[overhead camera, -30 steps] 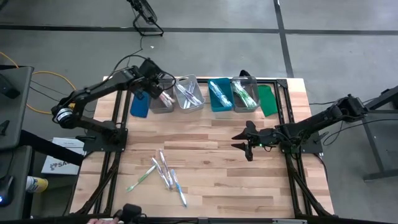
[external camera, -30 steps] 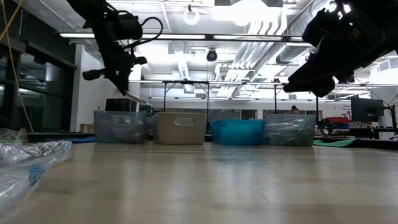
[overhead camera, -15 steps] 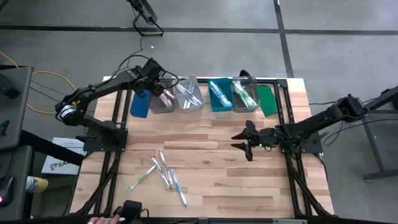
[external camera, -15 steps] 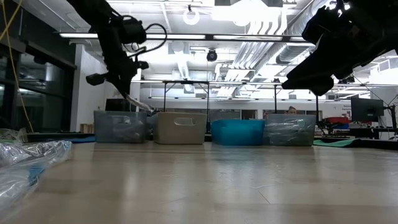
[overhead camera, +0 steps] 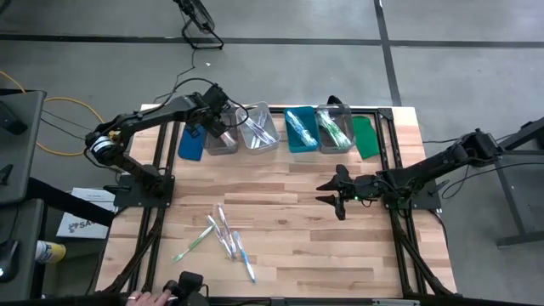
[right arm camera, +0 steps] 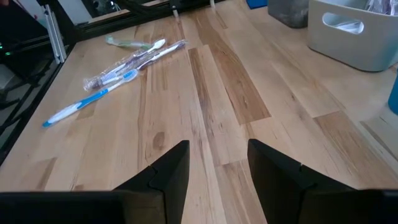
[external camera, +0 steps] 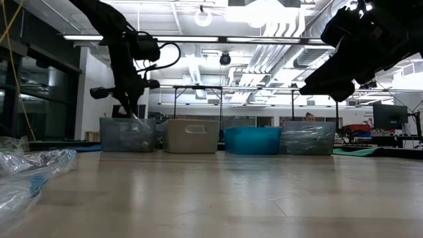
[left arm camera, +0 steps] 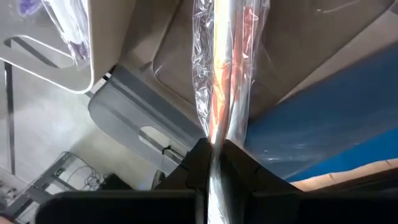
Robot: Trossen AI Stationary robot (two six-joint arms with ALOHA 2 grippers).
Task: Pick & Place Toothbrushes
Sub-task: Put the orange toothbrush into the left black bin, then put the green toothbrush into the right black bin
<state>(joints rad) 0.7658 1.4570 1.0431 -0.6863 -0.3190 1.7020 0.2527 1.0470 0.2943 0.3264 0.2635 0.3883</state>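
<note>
Over the dark grey plastic bin (overhead camera: 220,139) at the left end of the bin row, the left gripper (overhead camera: 216,121) hangs with its jaws pinched tight on a pink-accented toothbrush in a crinkled clear wrapper (left arm camera: 225,81). In the left wrist view the wrapped brush runs straight out from between the two dark fingers (left arm camera: 239,167), gripped at its near end, the rest reaching over the grey bin's rim. In the low view the gripper (external camera: 130,99) sits just above that bin (external camera: 127,134), tip pointing down into it.

Next along the row stand a pale grey bin (overhead camera: 258,128), a teal bin (overhead camera: 301,130) and a clear bin (overhead camera: 334,128), each with toothbrushes inside. A loose scatter of wrapped toothbrushes (overhead camera: 223,235) lies on the light wooden table (overhead camera: 297,246) near its front left, well apart from both grippers.

The right gripper (overhead camera: 333,191) hovers above the table's right half, its jaws partly open and holding nothing; the right wrist view shows bare wood between its fingers (right arm camera: 171,165).
</note>
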